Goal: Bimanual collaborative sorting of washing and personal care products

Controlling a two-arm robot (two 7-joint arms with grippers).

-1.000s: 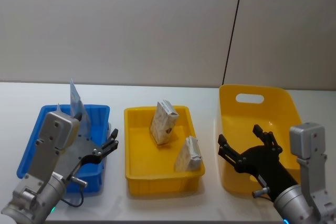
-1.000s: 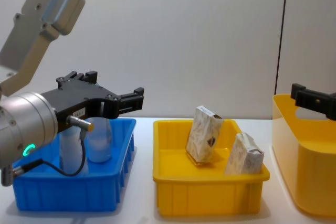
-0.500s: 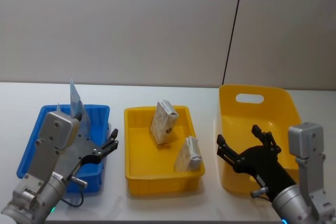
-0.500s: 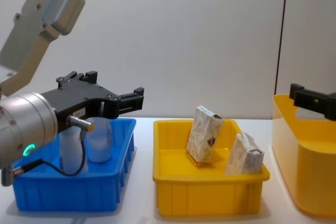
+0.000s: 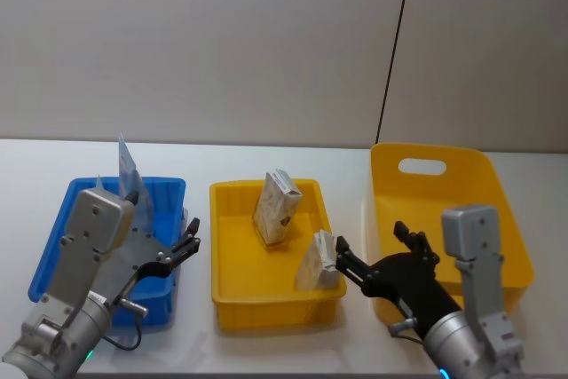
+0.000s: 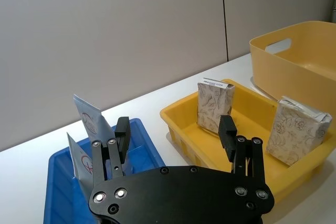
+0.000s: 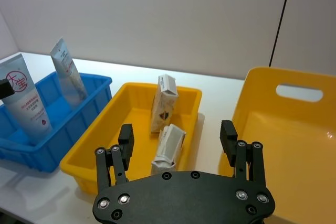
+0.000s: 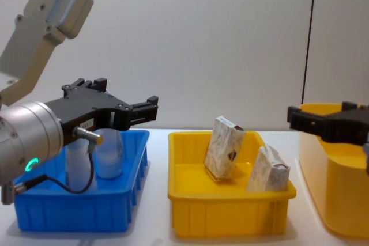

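My right claw [image 5: 371,248], fingers spread, sits just beside the nearer beige pack [image 5: 319,261] in the yellow tray [image 5: 232,301]; my left claw [image 5: 187,238] gapes at the blue tray [image 5: 53,246].

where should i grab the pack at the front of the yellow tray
Probably its upper half, from the right side with the right tool: the front pack leans in the yellow tray, front right corner, walls close to its base, top free above the rim.

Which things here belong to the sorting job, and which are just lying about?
Job: front pale blue tube; rear pale blue tube; rear patterned pack; front patterned pack; right gripper, open beside it; left gripper by the blue tray.
Other: blue tray; yellow tray; yellow handled bin.
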